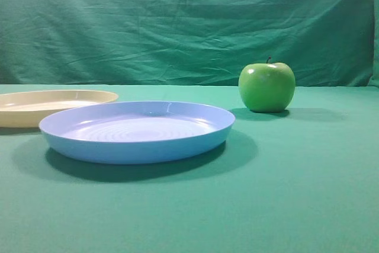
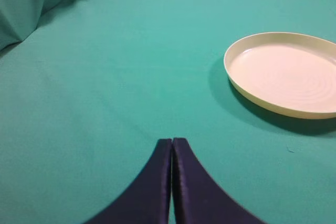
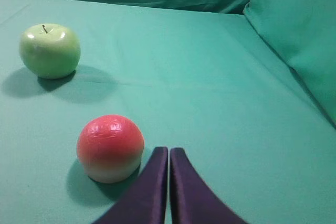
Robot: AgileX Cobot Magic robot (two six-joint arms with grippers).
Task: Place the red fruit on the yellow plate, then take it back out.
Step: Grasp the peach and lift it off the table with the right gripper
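Red fruit (image 3: 109, 148): rests on the green cloth (image 3: 210, 103), just left of the right gripper (image 3: 169, 153), whose fingers are pressed together, empty.
Yellow plate (image 2: 286, 72): bare, far right of the left gripper (image 2: 172, 142), fingers together.
Green apple (image 1: 266, 86): upright, beyond the fruit.
Blue plate (image 1: 137, 130): near centre, yellow plate behind-left.

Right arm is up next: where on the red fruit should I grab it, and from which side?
Grip the red fruit across its widest middle, coming from above with jaws opened first; the right gripper is shut beside it. It is round and smooth, resting on the cloth, with clear space around, the green apple well apart.
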